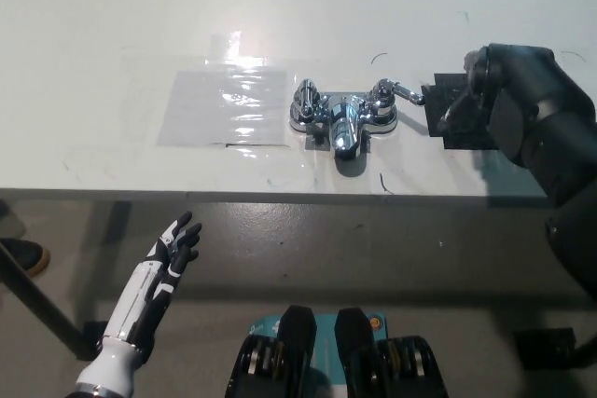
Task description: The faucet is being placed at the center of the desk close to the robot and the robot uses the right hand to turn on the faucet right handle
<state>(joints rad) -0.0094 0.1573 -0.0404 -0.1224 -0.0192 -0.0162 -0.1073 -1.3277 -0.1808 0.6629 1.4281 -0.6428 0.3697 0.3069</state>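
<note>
A chrome faucet (341, 116) stands near the middle of the white desk (112, 34), close to its front edge. Its right handle (392, 93) points out to the right. My black right hand (480, 90) hovers to the right of that handle, a short gap away, over a black patch on the desk. I cannot make out how its fingers are set. My white left hand (173, 247) rests below the desk's front edge at lower left, fingers spread and holding nothing.
A glossy clear sheet (226, 105) is taped to the desk left of the faucet. A black rectangular patch (453, 128) lies right of it. A shoe (20, 254) shows on the floor at far left.
</note>
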